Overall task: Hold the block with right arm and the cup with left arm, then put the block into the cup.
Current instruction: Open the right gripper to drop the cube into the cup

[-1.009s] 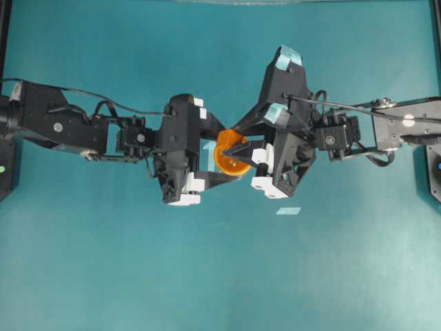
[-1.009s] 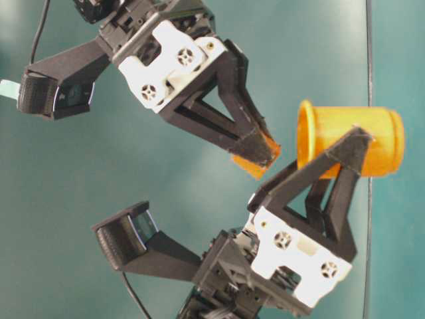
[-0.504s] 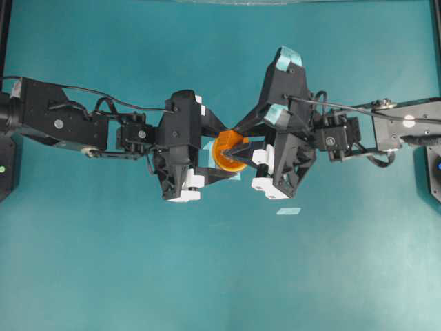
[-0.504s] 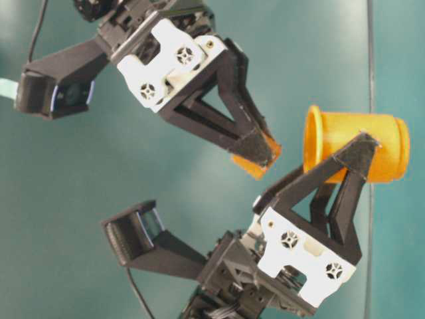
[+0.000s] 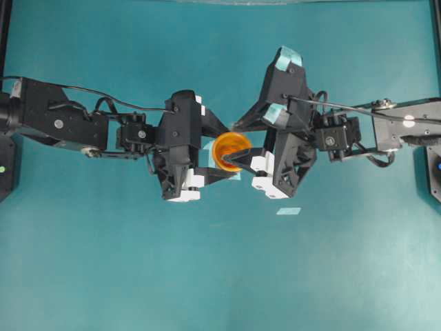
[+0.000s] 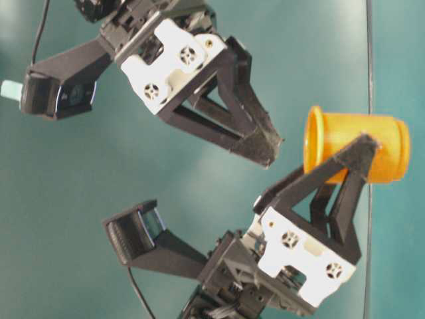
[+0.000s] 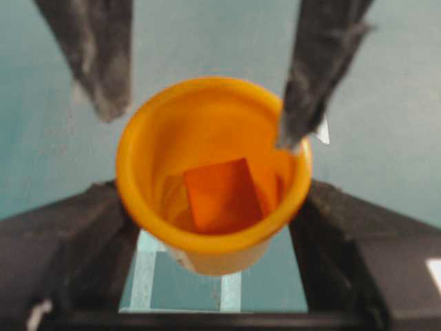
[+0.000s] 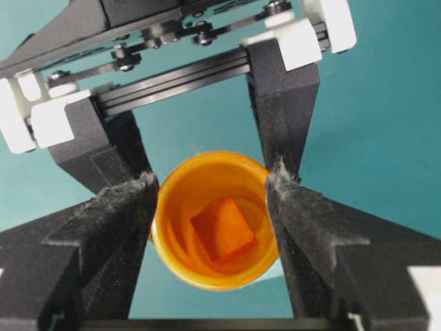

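- Change: a moment ago the block (image 7: 222, 194) sat pinched at my right gripper (image 6: 262, 143) tips, just short of the cup (image 6: 355, 145). Now those tips are bare and spread apart, released, holding nothing.
- Block now lies at the bottom of the cup, tilted against the inner wall; both wrist views show it there.
- My left gripper (image 8: 207, 200) stays clenched on the cup, one pad on each side of its outside, cup held off the table with its mouth toward the right gripper.
- Right fingertips (image 7: 303, 103) hang at the cup's rim.
- My reading: the drop is made; task looks complete. What remains is backing the right arm clear without knocking the rim.
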